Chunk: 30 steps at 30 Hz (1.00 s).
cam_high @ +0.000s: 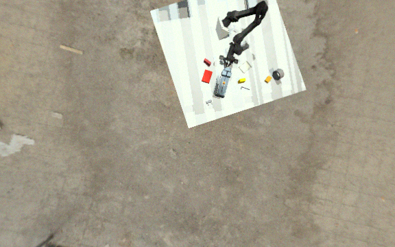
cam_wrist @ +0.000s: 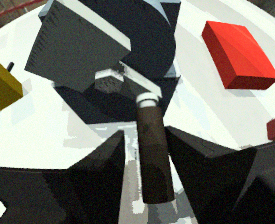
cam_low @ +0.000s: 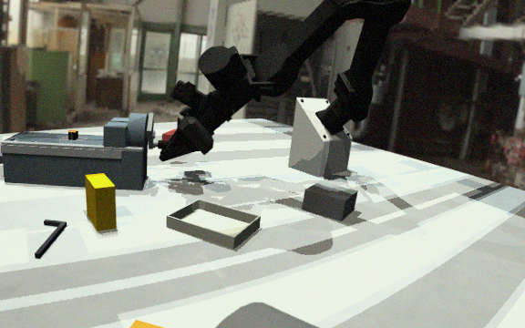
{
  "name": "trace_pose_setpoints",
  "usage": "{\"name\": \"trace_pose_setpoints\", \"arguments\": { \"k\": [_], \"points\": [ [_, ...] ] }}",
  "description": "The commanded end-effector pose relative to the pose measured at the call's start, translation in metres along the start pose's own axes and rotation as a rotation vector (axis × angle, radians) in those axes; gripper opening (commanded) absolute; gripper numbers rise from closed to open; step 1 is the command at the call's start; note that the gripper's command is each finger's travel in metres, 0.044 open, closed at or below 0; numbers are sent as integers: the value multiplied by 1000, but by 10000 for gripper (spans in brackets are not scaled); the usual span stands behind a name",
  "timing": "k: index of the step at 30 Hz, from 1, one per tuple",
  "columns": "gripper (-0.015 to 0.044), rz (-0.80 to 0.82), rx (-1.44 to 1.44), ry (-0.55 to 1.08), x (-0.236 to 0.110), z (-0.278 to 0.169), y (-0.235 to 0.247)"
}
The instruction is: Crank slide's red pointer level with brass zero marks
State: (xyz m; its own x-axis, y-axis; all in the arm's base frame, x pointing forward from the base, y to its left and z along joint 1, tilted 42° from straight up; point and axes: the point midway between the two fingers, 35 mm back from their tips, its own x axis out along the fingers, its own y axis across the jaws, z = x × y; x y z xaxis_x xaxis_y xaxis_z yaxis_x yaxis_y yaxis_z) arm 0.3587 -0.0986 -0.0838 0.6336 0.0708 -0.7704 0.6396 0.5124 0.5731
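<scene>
The blue-grey machine stands on the table, with a dark round disc and a light crank arm at its near end. The crank's dark brown handle sticks out toward my gripper. My gripper is partly closed, with one finger on each side of the handle. A gap shows between the left finger and the handle; the right finger is very near it. An orange-red pointer area shows on top of the machine, too small to tell whether it is level with the brass marks. It is hidden in the wrist view.
A red block and a smaller red block lie beside the machine. On the other side are a yellow block, a hex key and a shallow tray. A grey slanted box stands farther back.
</scene>
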Motion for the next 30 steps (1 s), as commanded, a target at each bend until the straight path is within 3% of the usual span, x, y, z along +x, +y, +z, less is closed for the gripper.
{"name": "trace_pose_setpoints", "arguments": {
  "k": [1, 3, 30],
  "points": [
    [46, -6, 7, -1, 0, -1, -2],
    [0, -6, 7, -1, 0, -1, -2],
    [0, -6, 7, -1, 5, -4, 4]
  ]
}}
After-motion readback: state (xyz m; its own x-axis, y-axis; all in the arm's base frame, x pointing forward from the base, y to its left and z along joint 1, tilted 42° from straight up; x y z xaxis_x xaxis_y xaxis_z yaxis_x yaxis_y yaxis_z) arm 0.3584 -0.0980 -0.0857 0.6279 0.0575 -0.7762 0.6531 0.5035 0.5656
